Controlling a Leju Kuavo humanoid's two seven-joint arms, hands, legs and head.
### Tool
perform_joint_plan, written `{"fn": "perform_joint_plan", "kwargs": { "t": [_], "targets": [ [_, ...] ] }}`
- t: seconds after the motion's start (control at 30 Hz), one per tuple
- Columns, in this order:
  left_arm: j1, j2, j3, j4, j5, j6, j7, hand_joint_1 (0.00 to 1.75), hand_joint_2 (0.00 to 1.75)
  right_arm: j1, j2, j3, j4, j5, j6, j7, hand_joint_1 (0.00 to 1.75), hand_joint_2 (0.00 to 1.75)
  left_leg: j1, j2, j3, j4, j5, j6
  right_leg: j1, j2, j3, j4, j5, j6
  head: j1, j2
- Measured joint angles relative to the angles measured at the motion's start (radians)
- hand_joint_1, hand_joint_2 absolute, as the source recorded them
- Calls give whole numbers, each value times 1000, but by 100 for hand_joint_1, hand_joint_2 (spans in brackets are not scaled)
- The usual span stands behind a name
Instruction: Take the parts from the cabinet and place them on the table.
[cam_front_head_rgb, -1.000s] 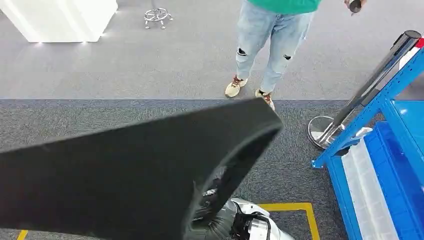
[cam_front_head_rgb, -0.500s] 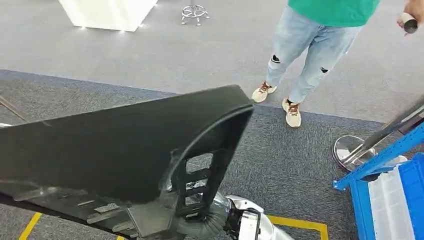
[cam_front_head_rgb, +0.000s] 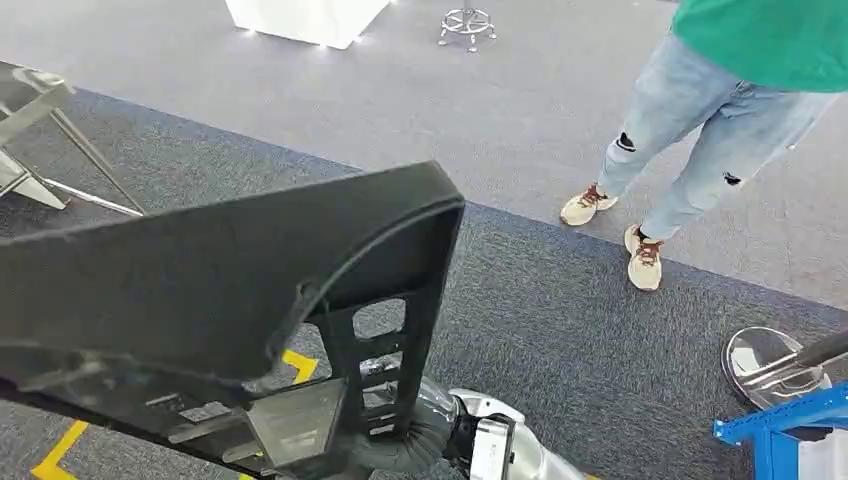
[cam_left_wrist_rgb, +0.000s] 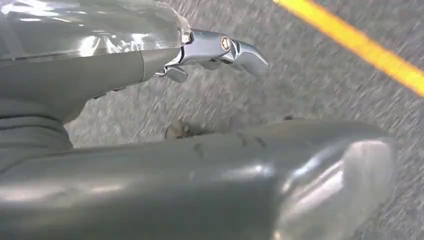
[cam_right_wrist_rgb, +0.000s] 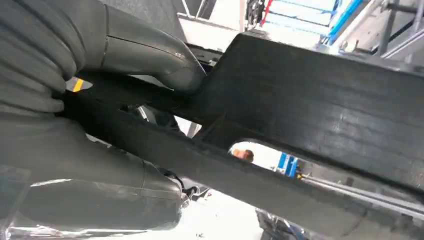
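Gripping black part (cam_front_head_rgb: 200, 280), right robot hand (cam_right_wrist_rgb: 75, 115) — carpet (cam_front_head_rgb: 560, 310) below

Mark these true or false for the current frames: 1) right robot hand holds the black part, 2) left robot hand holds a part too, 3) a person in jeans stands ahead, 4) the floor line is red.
1) The right robot hand holds the black part. True.
2) The left robot hand holds a part too. False: it holds nothing, with carpet behind it.
3) A person in jeans stands ahead. True.
4) The floor line is red. False: it is yellow.
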Motion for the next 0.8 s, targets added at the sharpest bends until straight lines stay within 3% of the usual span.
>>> {"fn": "perform_joint_plan", "kwargs": {
  "t": [0.03,0.07,0.1,0.17,0.2,0.23,0.27,0.3,0.33,0.37,0.4,0.5,0.53,0.57,0.6,0.63,0.67,0.7,0.73,0.77,0.8],
  "targets": [
    [1,1,1,0,2,-5,3,0,0,0,2,0,0,0,1,0,164,175,-1,8,2,7,-5,-3,-8,-14,5,-8,3,-8,0,0],
    [2,-1,1,0,4,-11,6,0,0,1,2,0,0,0,1,-1,164,175,-6,73,-6,33,-18,-9,-7,-24,12,-12,1,-14,-5,0],
    [-1,-1,2,0,10,-18,7,0,0,0,2,0,0,0,2,-3,164,175,-4,104,-33,87,-50,-14,-4,-37,16,-13,-1,-18,-6,0],
    [-7,0,6,0,12,-29,9,0,0,1,2,0,1,0,2,-4,164,175,1,129,-118,246,-121,-21,1,-67,18,-13,-7,-23,-5,0],
    [-7,0,7,0,13,-31,9,0,0,1,2,0,3,0,2,-4,164,175,3,132,-152,304,-136,-23,2,-80,19,-13,-9,-24,-6,0],
    [-5,-1,8,0,13,-31,11,0,0,1,2,0,3,0,2,-4,164,175,5,132,-163,318,-127,-23,4,-93,21,-13,-12,-23,-6,0],
    [-2,-1,9,0,13,-33,11,0,0,1,2,0,3,0,2,-4,164,175,5,133,-146,278,-95,-22,4,-105,25,-13,-15,-23,-6,0],
    [1,-1,10,0,13,-34,11,0,0,1,2,0,3,0,2,-4,164,175,5,137,-105,198,-48,-18,5,-117,31,-13,-19,-21,-6,0],
    [1,0,11,0,13,-36,11,0,0,1,2,0,3,0,2,-4,164,175,3,156,-51,96,-1,-12,6,-128,38,-13,-23,-20,-6,0],
    [0,0,14,0,16,-39,11,0,0,1,2,0,3,0,3,-4,164,175,-4,198,-8,14,22,-3,7,-138,45,-15,-27,-18,-5,0],
    [-4,1,16,0,18,-41,13,0,0,1,2,0,3,0,3,-3,164,175,-15,215,-4,7,5,6,12,-147,48,-16,-31,-11,-5,0],
    [-4,4,23,0,31,-52,23,0,0,1,5,0,3,0,3,-4,164,175,-24,185,-8,0,4,23,4,-175,57,-23,-36,4,-5,0],
    [-3,4,26,0,34,-57,31,0,0,-1,6,0,2,0,3,-4,164,175,-22,170,8,-18,10,29,8,-183,67,-26,-41,13,-5,0],
    [0,3,27,0,38,-66,41,0,0,-1,6,0,0,0,3,-3,164,175,-13,158,21,-30,19,31,1,-141,69,-7,-47,18,-4,0],
    [-3,3,30,0,44,-71,49,0,0,-1,7,0,-3,-1,4,-5,164,175,-10,150,25,-34,21,36,1,-95,48,32,-70,17,-5,0],
    [-8,3,34,0,45,-76,55,0,0,0,6,0,-3,-1,4,-5,164,175,-9,139,24,-34,20,45,1,-65,10,105,-110,17,-4,0],
    [-11,3,36,0,46,-83,62,0,0,4,3,0,-2,0,4,-3,164,175,-10,125,24,-34,19,47,1,-51,-39,193,-151,19,-2,0],
    [-12,3,39,0,47,-85,66,0,0,7,1,0,-1,0,4,-3,164,175,-10,109,24,-33,18,48,0,-47,-77,257,-172,22,-2,0],
    [-11,3,42,0,50,-89,72,0,0,8,0,0,-1,0,5,-3,164,175,-10,94,25,-32,18,47,0,-47,-99,283,-165,24,-2,0],
    [-11,3,45,0,53,-95,79,0,0,8,0,0,-1,0,5,-3,164,175,-9,79,27,-29,16,45,-1,-47,-95,260,-133,25,-2,0],
    [-9,3,47,0,53,-98,82,0,0,8,0,0,-1,0,5,-3,164,175,-7,61,29,-25,12,41,-4,-45,-68,189,-78,26,-2,0]
  ]
}}
